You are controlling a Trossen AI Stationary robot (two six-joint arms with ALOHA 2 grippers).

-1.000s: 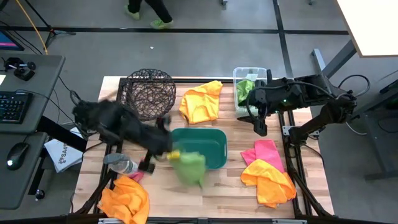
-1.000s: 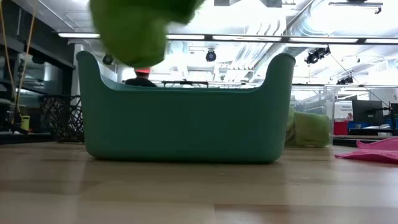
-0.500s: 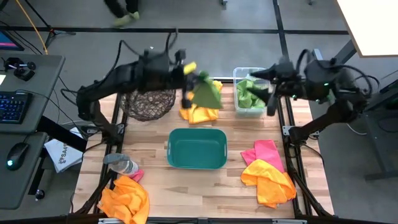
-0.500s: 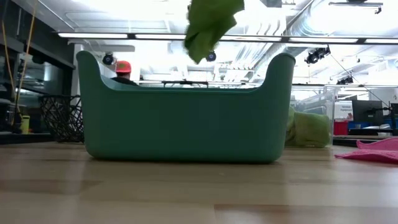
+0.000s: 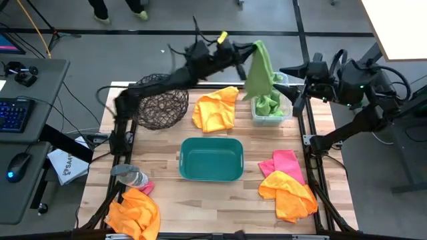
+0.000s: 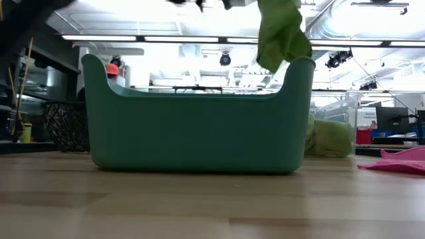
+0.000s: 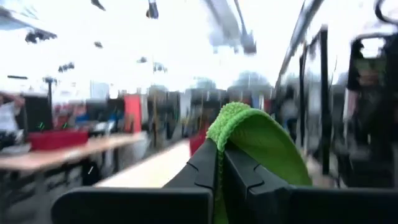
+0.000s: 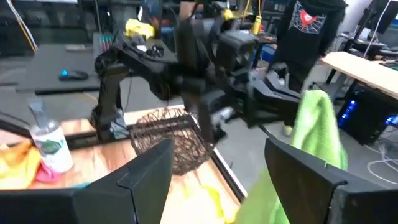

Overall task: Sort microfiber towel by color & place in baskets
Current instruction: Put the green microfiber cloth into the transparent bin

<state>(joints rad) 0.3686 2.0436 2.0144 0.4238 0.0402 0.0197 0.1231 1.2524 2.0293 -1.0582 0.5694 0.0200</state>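
Wooden worktop (image 5: 167,143) holds orange and pink cloths not yet sorted. Left gripper (image 5: 248,49) fingers pinch a green towel (image 5: 260,67) hanging over the clear bin (image 5: 288,112), where green ones lie. Right gripper (image 5: 298,72) waits beside it, fingers spread. Teal tub (image 5: 212,159) is empty.

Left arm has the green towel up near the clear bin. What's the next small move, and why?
Probably lower it a little, then open the fingers. The left gripper is shut on the green towel, which hangs over the clear bin that already holds green towels. The right gripper waits open at the bin's far side, apart from the towel.
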